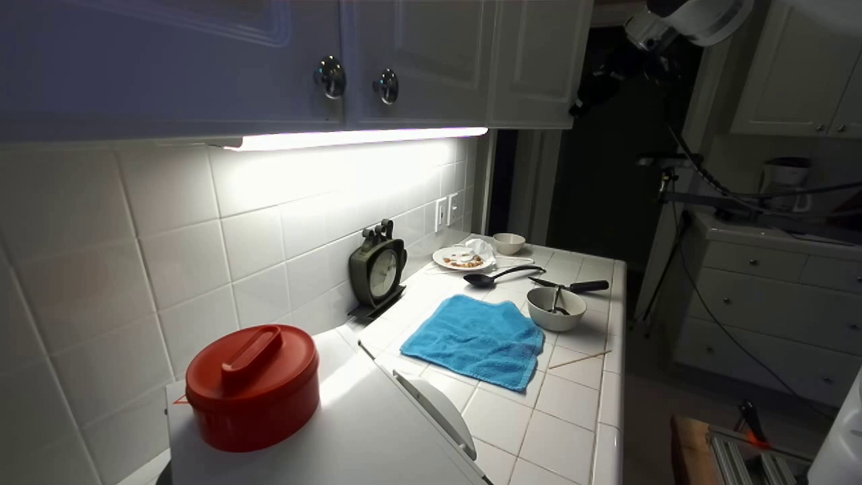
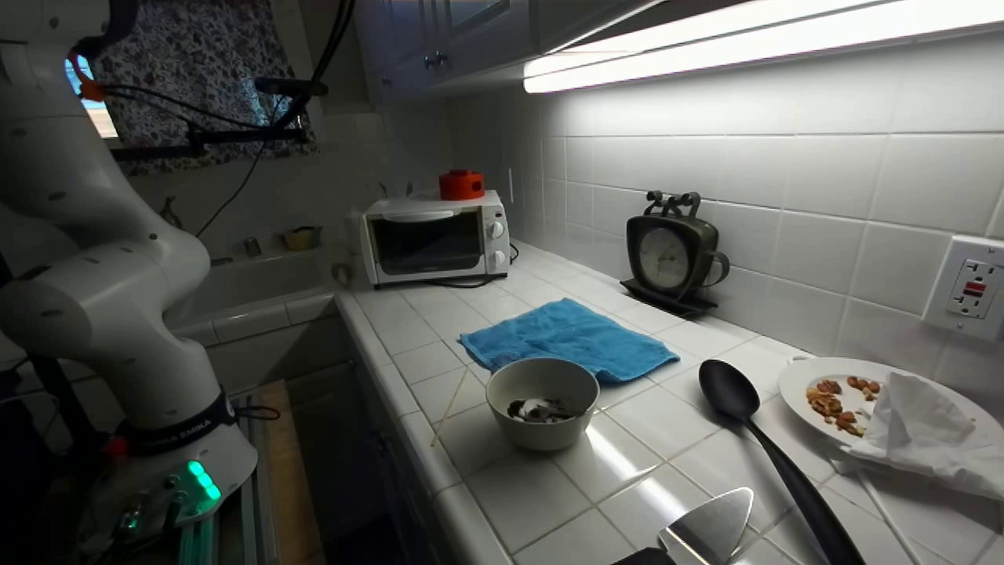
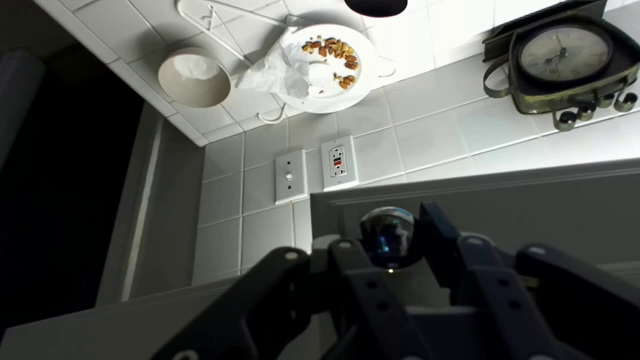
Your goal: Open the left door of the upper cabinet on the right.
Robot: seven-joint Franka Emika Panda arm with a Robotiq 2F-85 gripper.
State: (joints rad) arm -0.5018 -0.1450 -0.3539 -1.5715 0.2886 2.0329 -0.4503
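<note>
Two jaws flank one shiny knob [image 3: 388, 234] on one door [image 3: 530, 210].

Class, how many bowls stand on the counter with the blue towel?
2. One bowl is beside the towel; the second bowl is near the plate. The toaster oven might hide more.

White arm [image 2: 118, 271], black screwed fingers [image 3: 442, 245]

left door [image 3: 550, 210] | white, panelled, shiny round knob [image 3: 387, 234] | seems ajar | on white upper cabinet [image 3: 125, 327]
</note>
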